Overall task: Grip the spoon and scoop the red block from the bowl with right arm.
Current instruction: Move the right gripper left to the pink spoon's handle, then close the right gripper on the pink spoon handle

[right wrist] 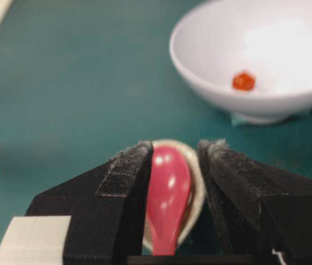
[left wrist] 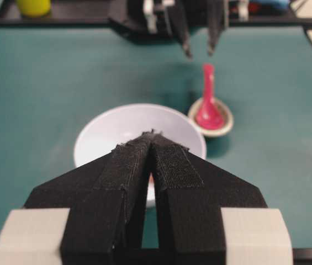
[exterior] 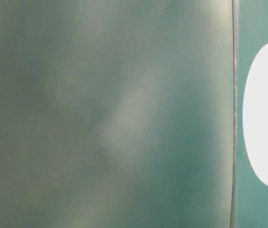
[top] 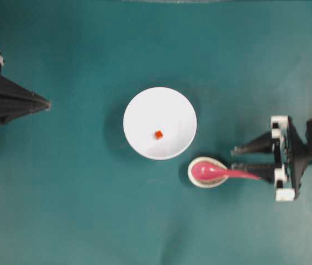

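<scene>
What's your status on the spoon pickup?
Right gripper open, straddling spoon handle, no grip yet. Left gripper shut, parked. Red block in bowl. Nothing blocking.

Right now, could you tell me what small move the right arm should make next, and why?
Probably ease the open right gripper down around the glossy pink spoon handle, then close. Its jaws straddle the handle without visibly gripping it, the spoon lies in the speckled oval rest, and the tiny red block sits in the round white bowl.
</scene>
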Motion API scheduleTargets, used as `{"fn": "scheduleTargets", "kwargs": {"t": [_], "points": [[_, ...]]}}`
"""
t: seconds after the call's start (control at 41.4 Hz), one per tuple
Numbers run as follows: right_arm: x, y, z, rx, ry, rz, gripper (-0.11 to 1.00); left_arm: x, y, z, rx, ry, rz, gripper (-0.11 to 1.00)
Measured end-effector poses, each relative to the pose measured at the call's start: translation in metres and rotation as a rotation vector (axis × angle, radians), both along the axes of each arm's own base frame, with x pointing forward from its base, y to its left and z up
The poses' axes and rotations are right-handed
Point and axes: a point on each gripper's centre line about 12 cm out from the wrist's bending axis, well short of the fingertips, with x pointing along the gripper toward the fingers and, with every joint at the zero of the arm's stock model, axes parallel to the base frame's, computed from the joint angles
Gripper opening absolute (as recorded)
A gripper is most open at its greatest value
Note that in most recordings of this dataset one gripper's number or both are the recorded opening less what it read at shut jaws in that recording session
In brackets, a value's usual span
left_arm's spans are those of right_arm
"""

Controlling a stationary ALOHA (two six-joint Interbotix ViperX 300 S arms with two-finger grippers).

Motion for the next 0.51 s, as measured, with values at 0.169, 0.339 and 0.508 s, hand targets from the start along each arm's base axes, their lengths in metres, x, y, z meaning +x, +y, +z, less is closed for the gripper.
{"fn": "scheduleTargets", "kwargs": {"t": [0.169,0.339,0.508], "points": [[0.002,0.008,-0.012,-0.016,0.029,-0.018,0.46,0.0,0.0,0.0,-0.002,0.0,-0.001,0.0],[0.0,0.012,-0.02,-0.036,0.036,-0.036,0.46,0.0,0.0,0.0,-0.002,0.0,-0.001,0.0],[0.0,0.018,-0.029,-0.056,0.061,-0.024,0.46,0.0,0.0,0.0,0.0,-0.002,0.0,0.0]]}}
